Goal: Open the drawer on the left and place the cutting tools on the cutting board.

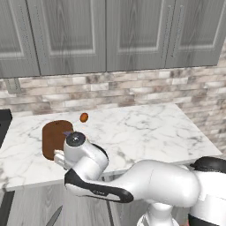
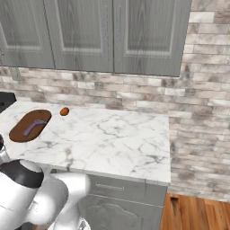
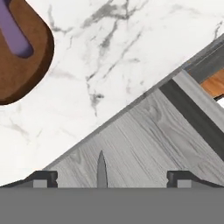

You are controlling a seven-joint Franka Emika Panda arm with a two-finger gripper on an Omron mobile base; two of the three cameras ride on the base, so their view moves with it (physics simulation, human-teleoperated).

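Peeler (image 2: pixel 34 128) on the board (image 2: pixel 20 130); pincer (image 3: pixel 112 177) apart over the knife (image 3: pixel 101 170) in the open drawer (image 3: pixel 144 144).

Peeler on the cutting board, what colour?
Purple peeler on the brown cutting board; the right base view shows it best.

counter (image 2: pixel 117 134): right bare | board (image 2: pixel 22 130): peeler (image 2: pixel 35 127) on it | knife (image 3: pixel 101 170): probably in drawer (image 3: pixel 131 144)

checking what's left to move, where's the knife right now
The knife lies in the open drawer below the counter edge, its tip showing between the fingers in the hand view; the peeler is on the cutting board.
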